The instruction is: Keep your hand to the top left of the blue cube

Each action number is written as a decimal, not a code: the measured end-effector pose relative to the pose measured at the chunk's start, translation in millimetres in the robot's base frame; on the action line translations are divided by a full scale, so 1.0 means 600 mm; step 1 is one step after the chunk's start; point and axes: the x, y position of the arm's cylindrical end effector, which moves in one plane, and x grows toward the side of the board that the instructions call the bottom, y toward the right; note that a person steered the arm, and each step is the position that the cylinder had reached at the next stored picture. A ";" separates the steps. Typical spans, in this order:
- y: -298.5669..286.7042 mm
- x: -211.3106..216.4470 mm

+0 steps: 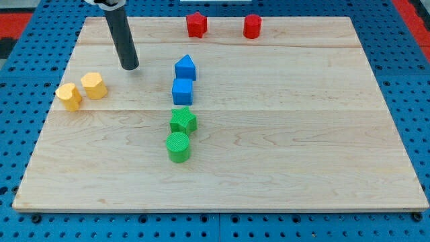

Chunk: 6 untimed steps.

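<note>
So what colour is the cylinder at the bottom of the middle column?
Green cylinder, camera view.

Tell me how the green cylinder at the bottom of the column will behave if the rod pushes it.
The green cylinder stands on its flat end, so it should slide rather than roll. It looks squat, so tipping seems unlikely. Its ribbed side might let an off-centre push spin it. The green star-like block sits close above, so an upward push would probably shove that too. My tip is far off, upper left.
</note>
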 end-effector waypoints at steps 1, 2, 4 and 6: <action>0.004 0.000; 0.006 0.000; 0.017 0.002; 0.017 0.009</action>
